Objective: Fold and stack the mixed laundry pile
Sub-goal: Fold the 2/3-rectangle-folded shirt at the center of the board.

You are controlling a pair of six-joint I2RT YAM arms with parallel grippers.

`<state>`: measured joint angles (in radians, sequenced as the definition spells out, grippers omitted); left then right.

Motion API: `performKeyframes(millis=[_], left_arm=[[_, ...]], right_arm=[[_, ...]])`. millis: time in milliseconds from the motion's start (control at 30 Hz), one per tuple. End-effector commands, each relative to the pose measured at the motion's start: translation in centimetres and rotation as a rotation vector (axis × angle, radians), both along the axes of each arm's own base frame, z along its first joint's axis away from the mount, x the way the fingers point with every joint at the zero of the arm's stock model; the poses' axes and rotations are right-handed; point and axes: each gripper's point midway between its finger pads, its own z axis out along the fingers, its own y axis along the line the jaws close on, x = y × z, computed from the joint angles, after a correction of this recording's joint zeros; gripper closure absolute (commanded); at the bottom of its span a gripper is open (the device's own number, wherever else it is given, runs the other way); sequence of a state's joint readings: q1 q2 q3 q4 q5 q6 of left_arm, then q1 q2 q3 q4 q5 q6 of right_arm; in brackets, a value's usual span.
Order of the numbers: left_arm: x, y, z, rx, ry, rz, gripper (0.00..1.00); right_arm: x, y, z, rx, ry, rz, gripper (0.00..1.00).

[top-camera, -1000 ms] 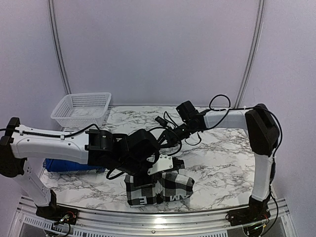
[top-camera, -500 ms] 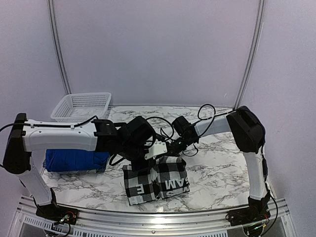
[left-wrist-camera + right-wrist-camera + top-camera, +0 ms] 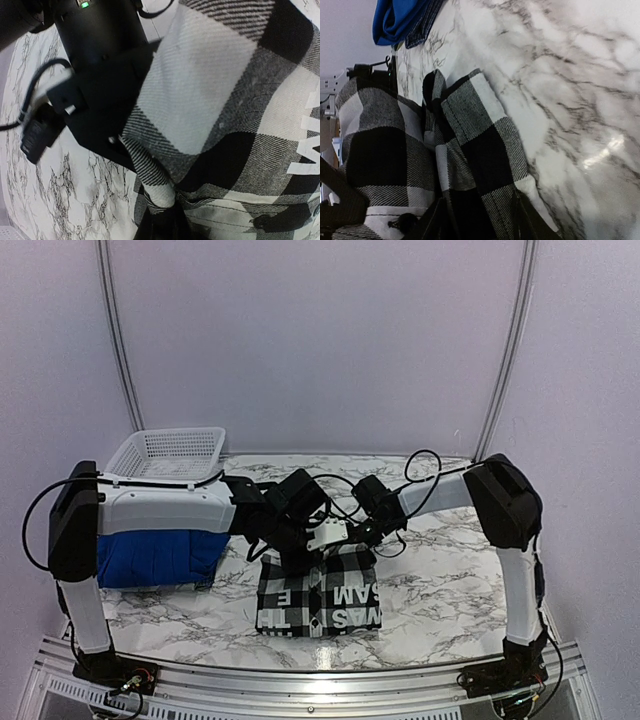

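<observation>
Checked shirt [image 3: 320, 602] looks almost folded: left jaws clamp its edge, right jaws straddle it, grip unclear. Blue clothes [image 3: 160, 558] under left arm are already stacked.

Checked flannel shirt [image 3: 470, 125] between fingers [image 3: 529, 220]

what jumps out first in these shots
The black-and-white flannel shirt, folded into a block with white lettering, sits at the near middle of the table. At its far edge the left fingers pinch a bunch of it, and the right fingers straddle its hem. A bright blue shirt lies to the left, with a white basket behind it.
</observation>
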<state>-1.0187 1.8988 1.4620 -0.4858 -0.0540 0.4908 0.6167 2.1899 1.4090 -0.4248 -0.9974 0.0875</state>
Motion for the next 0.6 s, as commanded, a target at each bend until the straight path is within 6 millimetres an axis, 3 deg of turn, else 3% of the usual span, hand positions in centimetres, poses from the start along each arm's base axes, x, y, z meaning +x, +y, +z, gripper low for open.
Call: performKeyframes(millis=[0, 100, 167, 300, 367, 500, 567], left_arm=[[2.8, -0.5, 1.0, -0.051, -0.040, 0.054, 0.90], [5.0, 0.4, 2.6, -0.131, -0.003, 0.173, 0.73], [6.4, 1.5, 4.2, -0.227, 0.072, 0.276, 0.57], [6.7, 4.1, 7.0, -0.372, 0.180, 0.391, 0.30], [6.4, 5.4, 8.4, -0.440, 0.210, 0.440, 0.04], [6.9, 8.4, 11.0, -0.624, 0.263, 0.622, 0.01], [7.1, 9.7, 11.1, -0.678, 0.297, 0.706, 0.01]], right_arm=[[4.8, -3.5, 3.8, -0.012, -0.067, -0.158, 0.53], [7.1, -6.4, 5.4, -0.016, -0.098, -0.258, 0.47], [7.8, -8.6, 6.0, -0.023, -0.106, -0.326, 0.42], [7.4, -10.8, 9.1, 0.053, -0.150, -0.381, 0.29], [6.5, -11.0, 11.0, 0.083, -0.204, -0.369, 0.24], [5.1, -11.9, 11.4, 0.036, -0.259, -0.335, 0.21], [4.9, -12.3, 11.1, 0.012, -0.272, -0.331, 0.20]])
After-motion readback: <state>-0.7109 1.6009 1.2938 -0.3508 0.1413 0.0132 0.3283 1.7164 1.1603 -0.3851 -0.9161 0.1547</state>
